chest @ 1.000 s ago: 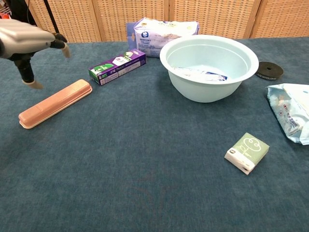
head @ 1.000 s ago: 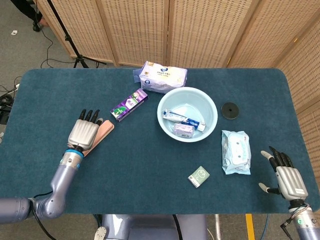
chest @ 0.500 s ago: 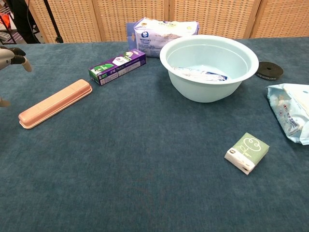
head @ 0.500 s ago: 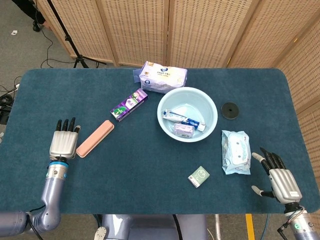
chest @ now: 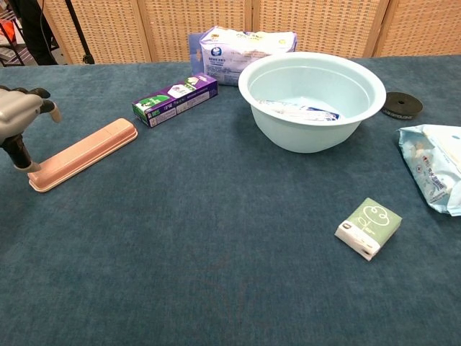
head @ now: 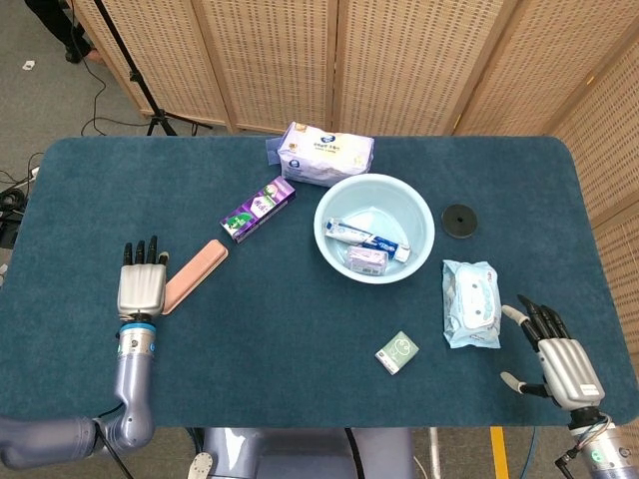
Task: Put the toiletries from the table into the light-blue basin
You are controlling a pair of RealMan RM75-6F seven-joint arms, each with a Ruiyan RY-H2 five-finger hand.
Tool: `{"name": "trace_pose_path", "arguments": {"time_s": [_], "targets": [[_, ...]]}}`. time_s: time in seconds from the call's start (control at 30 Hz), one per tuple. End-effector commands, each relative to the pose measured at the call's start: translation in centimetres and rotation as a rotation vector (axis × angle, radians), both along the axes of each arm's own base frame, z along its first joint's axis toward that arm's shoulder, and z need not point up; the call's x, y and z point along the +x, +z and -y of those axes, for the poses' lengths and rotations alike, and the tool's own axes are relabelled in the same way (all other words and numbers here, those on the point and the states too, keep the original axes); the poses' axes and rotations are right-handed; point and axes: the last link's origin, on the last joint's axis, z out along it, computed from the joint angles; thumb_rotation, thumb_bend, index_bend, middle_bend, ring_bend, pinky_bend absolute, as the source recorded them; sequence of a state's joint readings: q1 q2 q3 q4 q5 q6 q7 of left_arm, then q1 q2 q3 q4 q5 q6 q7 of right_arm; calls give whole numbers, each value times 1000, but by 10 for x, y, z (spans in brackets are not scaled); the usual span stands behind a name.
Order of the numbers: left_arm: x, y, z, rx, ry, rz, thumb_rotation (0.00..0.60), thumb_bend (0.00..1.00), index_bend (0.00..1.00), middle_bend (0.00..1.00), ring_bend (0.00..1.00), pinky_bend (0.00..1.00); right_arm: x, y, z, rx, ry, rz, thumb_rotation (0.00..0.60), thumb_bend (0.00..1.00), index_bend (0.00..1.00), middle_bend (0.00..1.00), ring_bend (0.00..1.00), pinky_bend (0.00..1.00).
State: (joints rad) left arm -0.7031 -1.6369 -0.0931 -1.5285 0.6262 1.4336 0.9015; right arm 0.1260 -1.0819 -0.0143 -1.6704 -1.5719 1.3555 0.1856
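Lying flat on the dark teal carpeted tabletop (head: 300, 339), toward its left side, is the long salmon-pink hard plastic toothbrush case (head: 195, 276), set diagonally with one end just beside the robot's left hand (head: 141, 287) and the other end pointing toward the purple and green toothpaste box (head: 258, 209). Left hand: fingers spread and extended, holding nothing, its thumb close to or touching the case's near end in the chest view; contact cannot be confirmed. Right hand (head: 559, 357): fingers apart, empty, near the tabletop's right front edge, just beside the soft white and blue wet-wipe pack (head: 470, 302). Destination: round light-blue plastic basin (head: 419, 213), centre-right, already holding a toothpaste tube and other small items. Handling estimate for the case: light, rigid, smooth-skinned and likely slippery; low profile against the cloth leaves little edge to hook under. Best hold is judged to be across the narrow width near mid-length, thumb on one long side and fingers on the other, so it does not swing or tip. An end grip would lever and may slip. Other items outstanding: white and purple tissue pack (head: 325, 153) behind the basin; small green and white box (head: 396, 352) at front centre. Non-toiletry: black round disc (head: 459, 220) right of the basin.
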Motion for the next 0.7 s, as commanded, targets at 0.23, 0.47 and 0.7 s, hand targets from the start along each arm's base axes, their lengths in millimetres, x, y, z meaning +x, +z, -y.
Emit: {"name": "trace_pose_path", "arguments": {"time_s": [0.23, 0.47, 0.7], "targets": [[7, -16, -6, 15, -16, 0, 600, 207, 249, 0, 0, 0, -1, -1, 1, 7, -1, 4, 600, 208, 123, 0, 0, 0], [10, -21, -6, 27, -21, 28, 600, 206, 249, 0, 0, 0, 0, -3, 0, 15, 3, 4, 600, 209, 123, 0, 0, 0], [18, -27, -2, 17, -40, 55, 600, 207, 249, 0, 0, 0, 1, -3, 0, 15, 7, 5, 600, 208, 123, 0, 0, 0]]}}
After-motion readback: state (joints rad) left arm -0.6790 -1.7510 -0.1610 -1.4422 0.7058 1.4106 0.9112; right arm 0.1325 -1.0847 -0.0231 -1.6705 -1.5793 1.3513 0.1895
